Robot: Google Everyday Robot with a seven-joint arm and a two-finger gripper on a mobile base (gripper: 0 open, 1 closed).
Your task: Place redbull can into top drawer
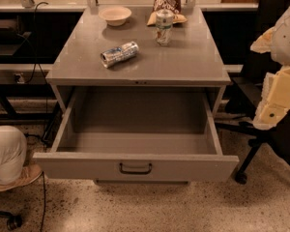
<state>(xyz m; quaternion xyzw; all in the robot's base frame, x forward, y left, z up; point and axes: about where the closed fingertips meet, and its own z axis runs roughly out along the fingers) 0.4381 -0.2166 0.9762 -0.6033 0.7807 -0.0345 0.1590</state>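
Lying sideways, redbull can (119,54), end effector (274,104) well apart at right

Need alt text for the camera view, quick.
Can lies on its side on the cabinet top, above the open, empty drawer. A bottle, bowl and chip bag sit further back; the claw hangs at the right edge, beside the drawer.

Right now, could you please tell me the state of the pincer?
Pincer: at the right edge, fully open; the can lies on the cabinet top, not in it.
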